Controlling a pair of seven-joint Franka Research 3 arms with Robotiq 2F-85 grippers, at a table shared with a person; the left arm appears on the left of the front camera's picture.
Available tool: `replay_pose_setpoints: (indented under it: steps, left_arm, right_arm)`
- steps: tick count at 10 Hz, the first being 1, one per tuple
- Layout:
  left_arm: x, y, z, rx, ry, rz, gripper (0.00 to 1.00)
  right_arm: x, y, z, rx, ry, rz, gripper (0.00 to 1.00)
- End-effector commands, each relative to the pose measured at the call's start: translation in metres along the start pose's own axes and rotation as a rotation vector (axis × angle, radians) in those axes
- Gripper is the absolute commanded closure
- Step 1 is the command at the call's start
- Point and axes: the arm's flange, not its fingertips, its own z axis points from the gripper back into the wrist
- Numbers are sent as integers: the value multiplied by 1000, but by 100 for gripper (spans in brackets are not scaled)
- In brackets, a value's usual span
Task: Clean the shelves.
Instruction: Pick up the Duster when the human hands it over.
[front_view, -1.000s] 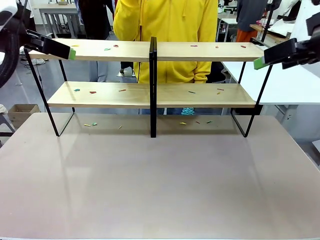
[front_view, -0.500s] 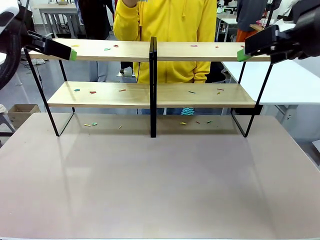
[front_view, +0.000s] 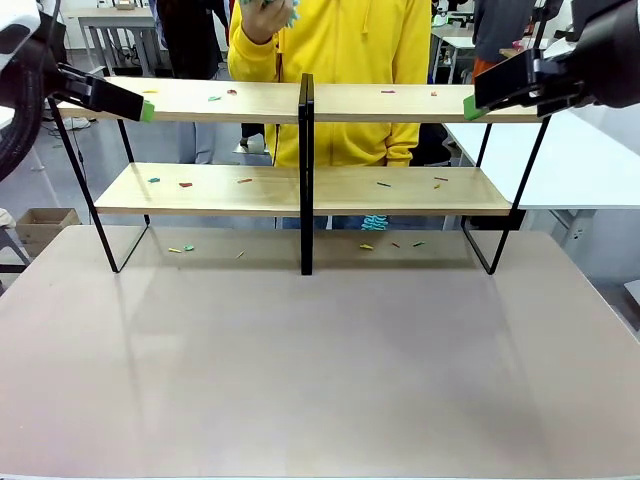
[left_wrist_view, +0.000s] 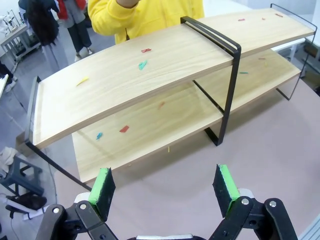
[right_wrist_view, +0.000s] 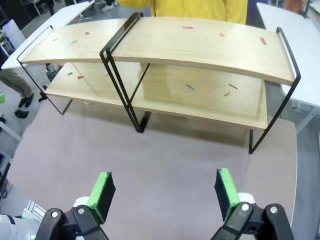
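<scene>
One set of shelves (front_view: 400, 102), ahead of L hand (left_wrist_view: 165, 181) & R hand (right_wrist_view: 163, 184).

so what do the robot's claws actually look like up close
They match. The left claw and right claw each have two black fingers built from jointed bars with round silver pivot bolts. Each finger ends in a flat, bright green pad.
</scene>
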Motion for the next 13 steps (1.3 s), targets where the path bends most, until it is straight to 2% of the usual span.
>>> replay_pose_setpoints:
  steps: [1,5,6,13]
  left_arm:
    - [-101,-16,12,7,-25,17,0]
    - [-101,-14,10,22,-7,10,0]
    - [-1,0,-3,-1,4,2,0]
    - [-1,0,-3,-1,4,2,0]
  right_arm:
    - [2,3,6,-41,-16,17,0]
    - [1,2,6,-33,-13,43,0]
    - [1,2,8,-16,-22,30,0]
    - [1,2,8,-16,-22,30,0]
